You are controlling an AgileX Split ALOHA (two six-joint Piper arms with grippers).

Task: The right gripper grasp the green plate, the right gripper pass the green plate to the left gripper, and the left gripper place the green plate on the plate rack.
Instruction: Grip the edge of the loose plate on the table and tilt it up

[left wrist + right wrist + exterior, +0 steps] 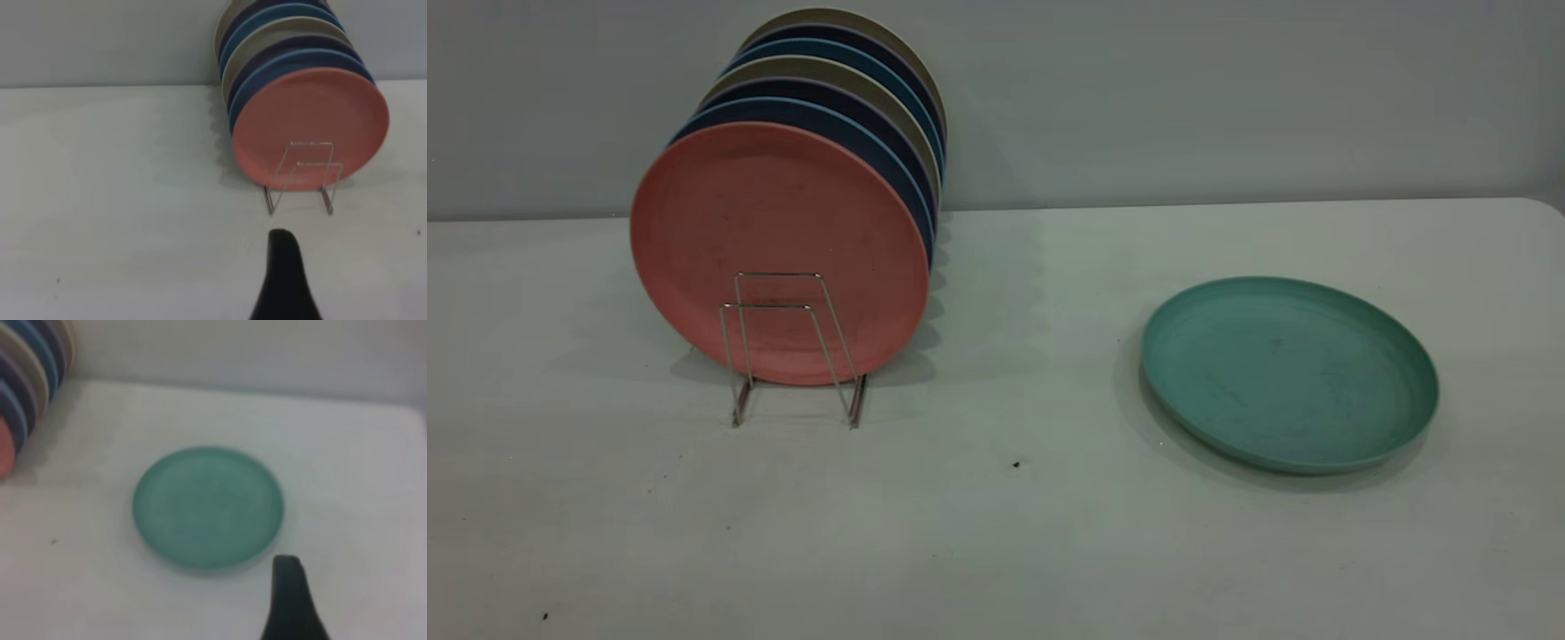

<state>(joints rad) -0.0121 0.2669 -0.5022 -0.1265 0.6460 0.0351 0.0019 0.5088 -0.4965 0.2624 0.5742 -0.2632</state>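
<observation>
The green plate (1289,373) lies flat on the white table at the right; it also shows in the right wrist view (208,507). The plate rack (793,347) stands at the left, its two front wire loops free, with a salmon-pink plate (778,253) and several dark blue and beige plates upright behind them. The rack also shows in the left wrist view (303,177). Neither gripper shows in the exterior view. The right gripper (288,600) is a black wedge high above the table, well away from the green plate. The left gripper (285,273) is a black wedge in front of the rack, apart from it.
The stacked plates (845,98) fill the rack's back slots and lean toward the wall. The white table (1005,533) ends at a grey wall behind, and its right corner (1549,206) is rounded. Small dark specks (1016,464) dot the tabletop.
</observation>
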